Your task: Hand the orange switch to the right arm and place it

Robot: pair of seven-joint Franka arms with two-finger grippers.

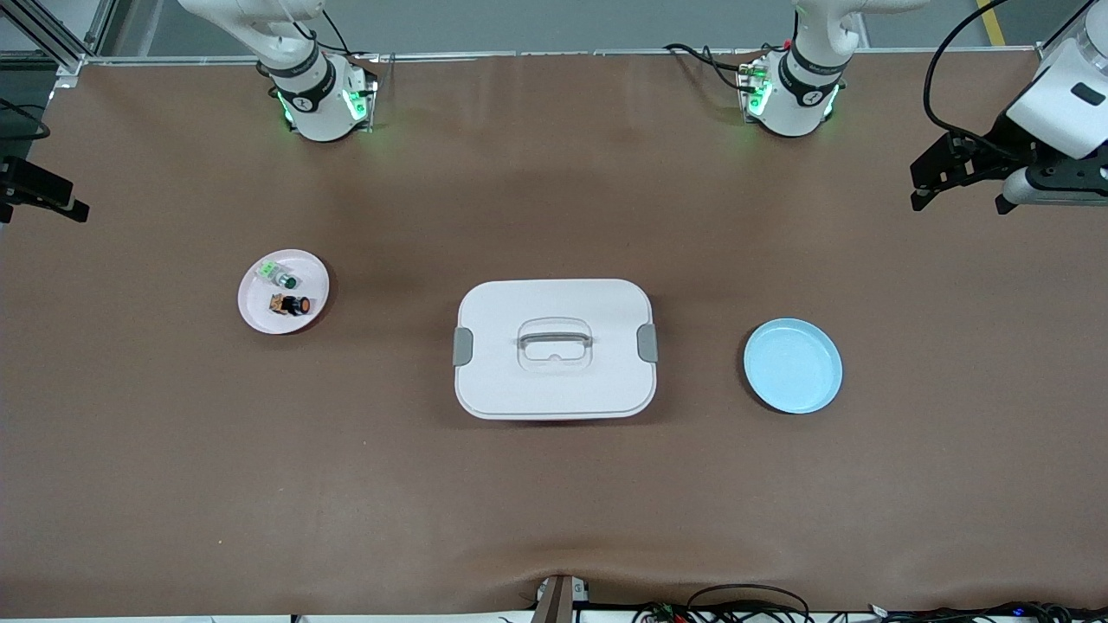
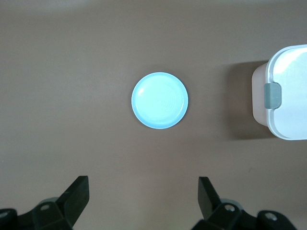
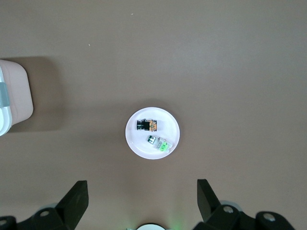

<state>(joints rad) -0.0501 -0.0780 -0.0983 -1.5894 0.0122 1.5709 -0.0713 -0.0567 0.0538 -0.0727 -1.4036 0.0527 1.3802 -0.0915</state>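
The orange switch lies on its side on a small white plate toward the right arm's end of the table, just beside a green switch that sits farther from the front camera. It looks light, rigid and hard plastic, probably slick on the round cap, so the squarer orange-tan body seems the safer place to pinch. Mid-table sits a smooth white box with rounded corners, grey clips and a moulded handle; a glossy blue plate lies toward the left arm's end. The left gripper hangs over bare brown cloth near the blue plate, fingers apart and empty. The right gripper hangs near the white plate, fingers likewise spread.
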